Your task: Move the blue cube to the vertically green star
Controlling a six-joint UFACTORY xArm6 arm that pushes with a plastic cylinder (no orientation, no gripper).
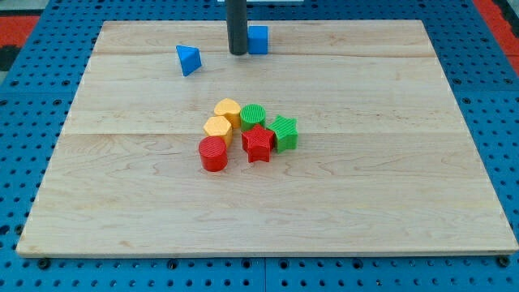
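Note:
The blue cube (258, 39) sits near the view's top, at the far edge of the wooden board. My tip (238, 53) is right at the cube's left side, touching or nearly touching it. The green star (284, 133) lies in the middle of the board, at the right end of a tight cluster of blocks, well below the cube.
A blue triangular block (188, 59) lies left of my tip. The cluster holds two yellow blocks (228, 109) (217, 127), a green cylinder (253, 117), a red star (258, 143) and a red cylinder (213, 153). The board (389, 195) rests on a blue pegboard.

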